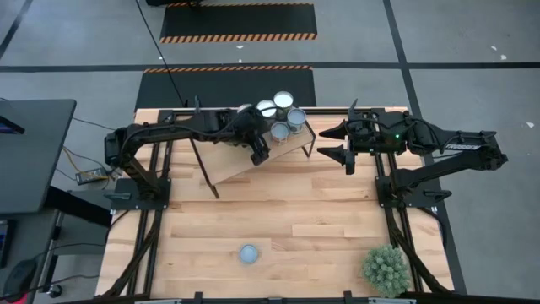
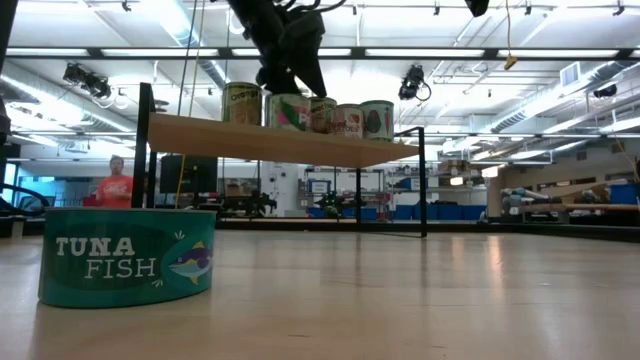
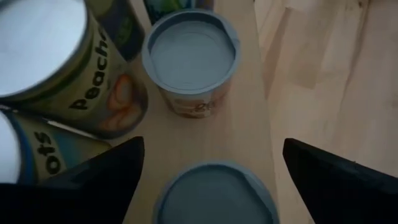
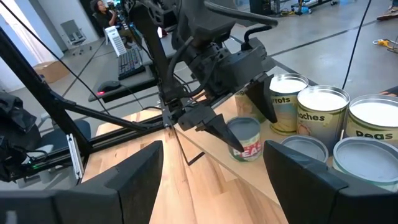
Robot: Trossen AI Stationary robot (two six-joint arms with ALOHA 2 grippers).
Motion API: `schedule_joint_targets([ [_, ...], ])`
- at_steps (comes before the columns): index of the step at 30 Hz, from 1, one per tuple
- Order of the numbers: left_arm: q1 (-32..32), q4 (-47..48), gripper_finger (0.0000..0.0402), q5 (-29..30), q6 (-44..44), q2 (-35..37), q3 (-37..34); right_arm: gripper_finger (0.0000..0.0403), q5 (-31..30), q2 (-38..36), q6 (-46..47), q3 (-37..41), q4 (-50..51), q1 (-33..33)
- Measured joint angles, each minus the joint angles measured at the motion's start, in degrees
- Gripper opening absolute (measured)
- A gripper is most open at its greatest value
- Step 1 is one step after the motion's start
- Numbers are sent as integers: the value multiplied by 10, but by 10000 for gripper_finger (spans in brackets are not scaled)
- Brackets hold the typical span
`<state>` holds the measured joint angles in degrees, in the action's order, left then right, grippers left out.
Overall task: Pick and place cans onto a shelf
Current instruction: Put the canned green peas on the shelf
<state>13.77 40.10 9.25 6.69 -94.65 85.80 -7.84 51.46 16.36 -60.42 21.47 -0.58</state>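
Note:
The shelf (image 1: 232, 165) is a tilted light wooden board on thin black legs at the table's far middle. Several cans stand on its right end (image 1: 283, 118), among them a peaches can (image 3: 56, 68) and a blue-grey-topped can (image 3: 191, 59). My left gripper (image 1: 259, 152) is open above the shelf. Its fingers stand on either side of another blue-grey-topped can (image 3: 214, 196), which stands upright on the board, also in the right wrist view (image 4: 245, 138). A narrow gap shows on each side. My right gripper (image 1: 326, 142) is open and empty, right of the shelf.
A teal tuna can (image 1: 248, 253) stands alone on the tabletop near the front middle and fills the near left of the low view (image 2: 127, 255). A green spiky potted plant (image 1: 386, 268) is at the front right. A person (image 2: 115, 185) stands in the room behind.

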Motion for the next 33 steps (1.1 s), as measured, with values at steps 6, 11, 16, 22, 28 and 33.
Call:
schedule_joint_targets([
  [6,-8,-20,387,27,-37,0,0,284,0,0,0,0,0,0],
  [11,-16,-29,386,28,-51,1,0,284,0,0,0,0,0,0],
  [16,-28,-36,386,26,-60,6,0,284,0,0,0,0,0,0],
  [22,-41,-36,385,25,-74,7,1,284,0,0,0,0,0,0],
  [28,-51,-35,356,26,-74,7,1,284,0,0,0,0,0,0],
  [33,-68,-35,326,25,-74,7,1,284,0,0,0,0,0,0],
])
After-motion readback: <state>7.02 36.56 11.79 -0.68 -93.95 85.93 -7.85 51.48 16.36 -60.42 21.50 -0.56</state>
